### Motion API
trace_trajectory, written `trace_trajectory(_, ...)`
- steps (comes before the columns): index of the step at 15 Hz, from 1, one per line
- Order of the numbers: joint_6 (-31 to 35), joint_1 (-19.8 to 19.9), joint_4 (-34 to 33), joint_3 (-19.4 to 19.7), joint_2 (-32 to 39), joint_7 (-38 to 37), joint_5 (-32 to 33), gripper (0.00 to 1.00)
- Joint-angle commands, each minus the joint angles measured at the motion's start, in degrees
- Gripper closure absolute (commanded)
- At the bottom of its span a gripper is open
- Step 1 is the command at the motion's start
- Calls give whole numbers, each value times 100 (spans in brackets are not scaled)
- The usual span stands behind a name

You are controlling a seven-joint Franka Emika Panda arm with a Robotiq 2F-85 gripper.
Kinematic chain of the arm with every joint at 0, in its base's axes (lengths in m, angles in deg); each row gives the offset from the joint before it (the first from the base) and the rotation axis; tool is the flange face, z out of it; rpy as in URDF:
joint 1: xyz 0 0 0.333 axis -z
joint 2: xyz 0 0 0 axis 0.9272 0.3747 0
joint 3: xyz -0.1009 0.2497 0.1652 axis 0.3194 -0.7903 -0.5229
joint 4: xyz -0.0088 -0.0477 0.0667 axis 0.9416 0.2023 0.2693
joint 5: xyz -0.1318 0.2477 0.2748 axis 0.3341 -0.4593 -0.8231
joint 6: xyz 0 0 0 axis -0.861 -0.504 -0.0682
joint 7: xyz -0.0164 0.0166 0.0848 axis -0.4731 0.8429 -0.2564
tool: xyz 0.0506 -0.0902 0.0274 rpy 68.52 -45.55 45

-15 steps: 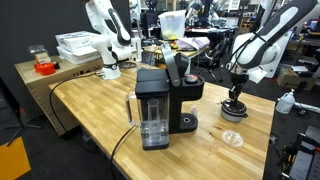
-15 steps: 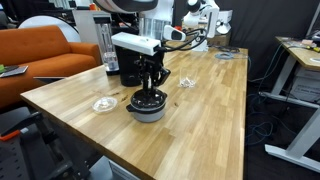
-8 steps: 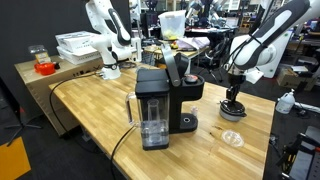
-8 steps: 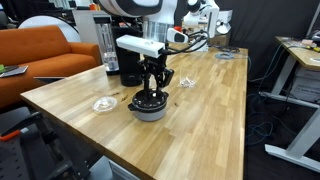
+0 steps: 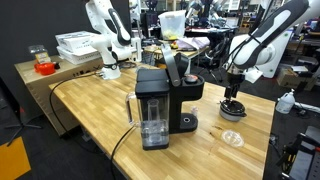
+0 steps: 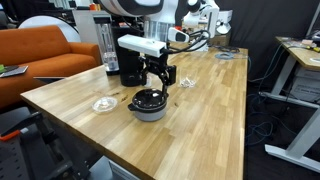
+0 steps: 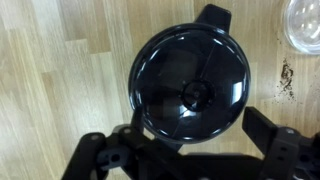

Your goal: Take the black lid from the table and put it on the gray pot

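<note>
Black lid [image 7: 190, 90] sat on gray pot [image 6: 150, 111], covering opening, knob up. Gripper [image 6: 157, 82] hung just above lid, fingers [image 7: 283, 150] spread wide, holding nothing. Pot stood on wooden table [image 6: 205, 125]; pale translucent disc [image 6: 104, 103] near it, coffee machine [image 5: 160, 105] behind

Glossy black lid [image 7: 190, 92] streaked with pale reflections, gray-silver pot [image 6: 148, 112], matte black gripper [image 6: 154, 84] below a white arm [image 5: 262, 40]. Light honey-toned wood counter [image 6: 210, 115], laid in long planks with fine straight grain and a small dark brown blotch beside a pale, translucent disc [image 7: 303, 22]. Black coffee machine [image 5: 160, 100] with a clear, colourless tank at its front, and a bright orange sofa [image 6: 40, 50] against a dark background.
</note>
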Motion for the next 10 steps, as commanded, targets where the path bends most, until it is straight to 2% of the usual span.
trace_trajectory(1, 170, -40, 135, 54, -243, -103, 101, 0)
trace_trajectory(10, 377, -155, 1152, 185, -1379, -775, 55, 0)
